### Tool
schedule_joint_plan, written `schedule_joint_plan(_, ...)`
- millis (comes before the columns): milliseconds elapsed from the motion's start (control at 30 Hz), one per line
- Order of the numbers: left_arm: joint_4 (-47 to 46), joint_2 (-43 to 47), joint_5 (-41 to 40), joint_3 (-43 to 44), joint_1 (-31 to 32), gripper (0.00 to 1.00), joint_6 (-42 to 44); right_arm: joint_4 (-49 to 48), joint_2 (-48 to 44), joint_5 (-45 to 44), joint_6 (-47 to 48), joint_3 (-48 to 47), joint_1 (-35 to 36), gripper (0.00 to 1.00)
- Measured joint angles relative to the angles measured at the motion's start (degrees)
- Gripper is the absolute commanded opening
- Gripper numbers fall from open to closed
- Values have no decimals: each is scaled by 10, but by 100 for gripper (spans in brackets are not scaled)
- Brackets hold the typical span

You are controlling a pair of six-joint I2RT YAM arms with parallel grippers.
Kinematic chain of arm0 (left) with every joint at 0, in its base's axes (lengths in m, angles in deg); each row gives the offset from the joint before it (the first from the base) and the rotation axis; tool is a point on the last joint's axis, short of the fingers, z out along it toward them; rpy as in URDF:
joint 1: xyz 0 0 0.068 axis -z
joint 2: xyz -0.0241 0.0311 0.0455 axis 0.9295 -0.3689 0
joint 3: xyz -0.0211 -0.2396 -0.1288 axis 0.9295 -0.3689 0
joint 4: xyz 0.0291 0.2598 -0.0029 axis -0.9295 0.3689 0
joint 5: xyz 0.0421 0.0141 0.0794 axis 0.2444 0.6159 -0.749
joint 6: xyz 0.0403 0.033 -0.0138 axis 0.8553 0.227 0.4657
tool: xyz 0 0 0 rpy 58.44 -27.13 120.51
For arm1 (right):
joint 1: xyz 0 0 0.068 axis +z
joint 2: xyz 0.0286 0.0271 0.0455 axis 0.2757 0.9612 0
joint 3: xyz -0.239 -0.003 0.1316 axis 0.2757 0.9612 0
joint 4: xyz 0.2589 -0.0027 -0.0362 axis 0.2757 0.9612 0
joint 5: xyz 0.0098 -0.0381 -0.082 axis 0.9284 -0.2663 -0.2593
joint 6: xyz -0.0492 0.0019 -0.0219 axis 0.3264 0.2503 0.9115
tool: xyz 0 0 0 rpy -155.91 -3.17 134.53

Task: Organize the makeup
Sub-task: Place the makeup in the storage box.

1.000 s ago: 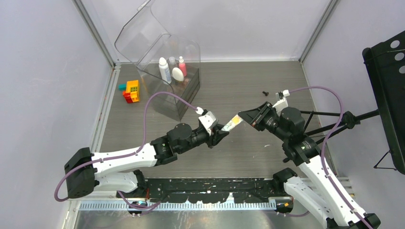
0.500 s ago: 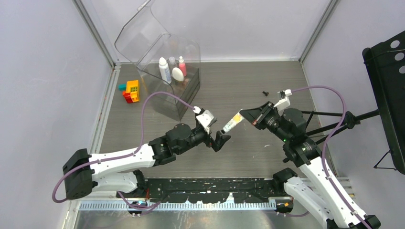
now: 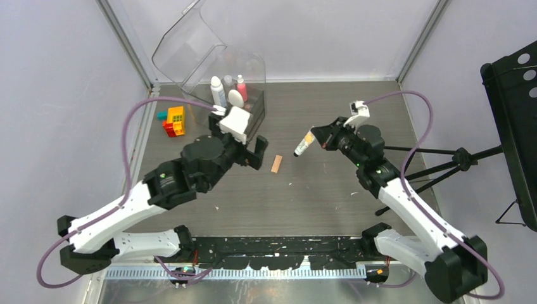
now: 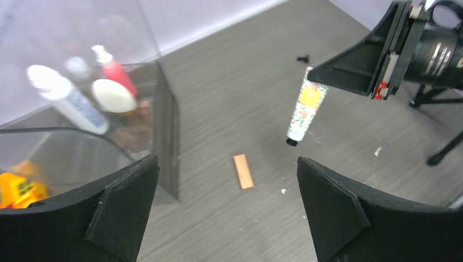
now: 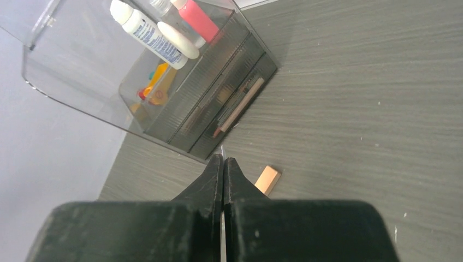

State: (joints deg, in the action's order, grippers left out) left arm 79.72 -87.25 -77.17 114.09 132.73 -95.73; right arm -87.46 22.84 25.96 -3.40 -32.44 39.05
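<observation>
Right claw [image 3: 320, 135] clenched on the cream tube [image 3: 303, 144] by its flat crimped tail, with the cap hanging above the worktop [image 3: 329, 190]. Left claw [image 3: 255, 153] spread wide, empty. Tube looks light and squashy; I'd hold the stiff crimp, not the belly.

Grey wood-grain tabletop [image 3: 342, 196], a few white flecks [image 4: 378, 149]; pale lilac walls [image 3: 57, 95] on three sides; metal corner posts [image 3: 125, 43] at back; black perforated panel [image 3: 513, 107] on tripod [image 3: 462, 156], right; black rail [image 3: 278, 244] along near edge; light soft, even.
</observation>
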Motion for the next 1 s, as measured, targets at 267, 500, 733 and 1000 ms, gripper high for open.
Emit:
schedule_joint_plan(267, 122, 76, -53, 57, -44, 100, 18, -59, 145, 28, 116, -108, 49, 0)
schedule_joint_plan(500, 191, 148, -86, 15, -58, 100, 5, -90, 244, 65, 238, -244, 99, 0)
schedule_joint_plan(733, 214, 228, -120, -66, -59, 100, -4, -89, 376, 113, 314, -372, 100, 0)
schedule_joint_plan(1000, 216, 282, -150, -115, -59, 100, -6, -59, 530, 149, 385, -536, 100, 0)
